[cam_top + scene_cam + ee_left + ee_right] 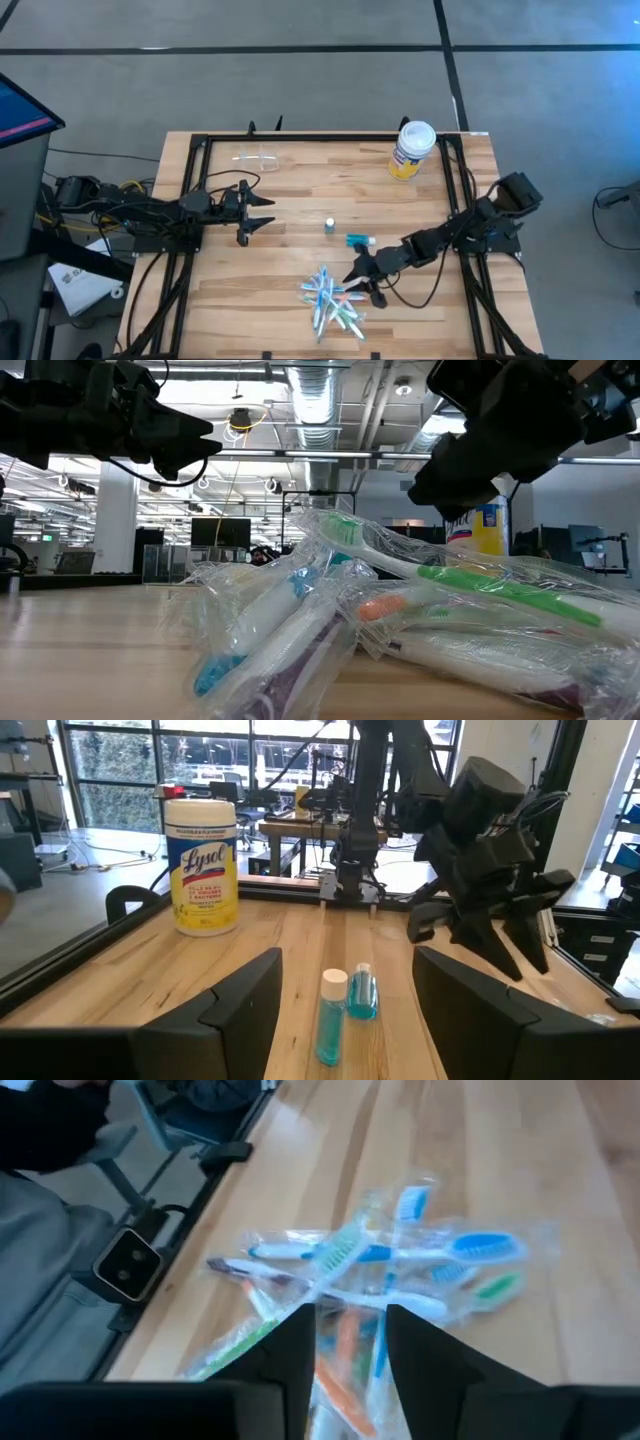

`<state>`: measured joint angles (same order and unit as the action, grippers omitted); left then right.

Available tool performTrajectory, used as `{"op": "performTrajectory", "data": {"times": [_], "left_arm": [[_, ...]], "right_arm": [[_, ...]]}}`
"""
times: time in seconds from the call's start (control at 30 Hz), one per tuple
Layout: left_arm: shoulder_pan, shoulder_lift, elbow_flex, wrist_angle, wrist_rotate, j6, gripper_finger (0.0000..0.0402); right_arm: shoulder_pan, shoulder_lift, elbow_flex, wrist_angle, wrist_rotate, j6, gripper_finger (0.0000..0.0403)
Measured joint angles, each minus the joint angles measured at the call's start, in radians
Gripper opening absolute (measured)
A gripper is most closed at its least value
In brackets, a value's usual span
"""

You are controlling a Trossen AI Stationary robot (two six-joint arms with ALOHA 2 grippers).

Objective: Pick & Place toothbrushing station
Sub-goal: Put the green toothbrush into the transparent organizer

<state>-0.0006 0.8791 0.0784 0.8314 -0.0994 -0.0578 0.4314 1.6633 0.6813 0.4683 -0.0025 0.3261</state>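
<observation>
Bench [300, 190] mostly bare wood in the mid & left; dark frame rails run along the edges. Wrapped toothbrushes [330, 300] lie heaped near the front edge. Teal tube [358, 240] & tiny bottle [329, 225] mid-bench, clear cup [258, 156] far-left, Lysol canister [412, 150] far-right corner. Right end effector [362, 278] just beside the heap, fingers a narrow gap apart, empty. Left end effector [262, 212] wide, empty, left of centre.
</observation>
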Motion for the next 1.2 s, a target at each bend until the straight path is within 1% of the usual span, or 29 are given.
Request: {"op": "performTrajectory", "data": {"times": [0.13, 0.3, 0.43, 0.6, 0.73, 0.87, 1.2], "left_arm": [[0.0, 0.0, 0.0, 0.0, 0.0, 0.0, 0.0218], [0.0, 0.0, 0.0, 0.0, 0.0, 0.0, 0.0218], [0.0, 0.0, 0.0, 0.0, 0.0, 0.0, 0.0218], [0.0, 0.0, 0.0, 0.0, 0.0, 0.0, 0.0218], [0.0, 0.0, 0.0, -0.001, 0.0, 0.0, 0.0218], [0.0, 0.0, 0.0, -0.001, 0.0, 0.0, 0.0218], [0.0, 0.0, 0.0, -0.001, 0.0, 0.0, 0.0218]], "right_arm": [[-0.003, 0.039, 0.038, 0.0, -0.054, 0.024, 0.014], [-0.001, 0.086, 0.093, -0.015, -0.082, 0.028, 0.0162], [-0.003, 0.137, 0.138, -0.078, -0.088, 0.065, 0.0172], [-0.017, 0.159, 0.179, -0.114, -0.142, 0.068, 0.018], [-0.02, 0.156, 0.187, -0.11, -0.15, 0.069, 0.0178], [-0.02, 0.156, 0.186, -0.113, -0.15, 0.108, 0.0168], [-0.02, 0.157, 0.186, -0.128, -0.15, 0.12, 0.0147]]}}
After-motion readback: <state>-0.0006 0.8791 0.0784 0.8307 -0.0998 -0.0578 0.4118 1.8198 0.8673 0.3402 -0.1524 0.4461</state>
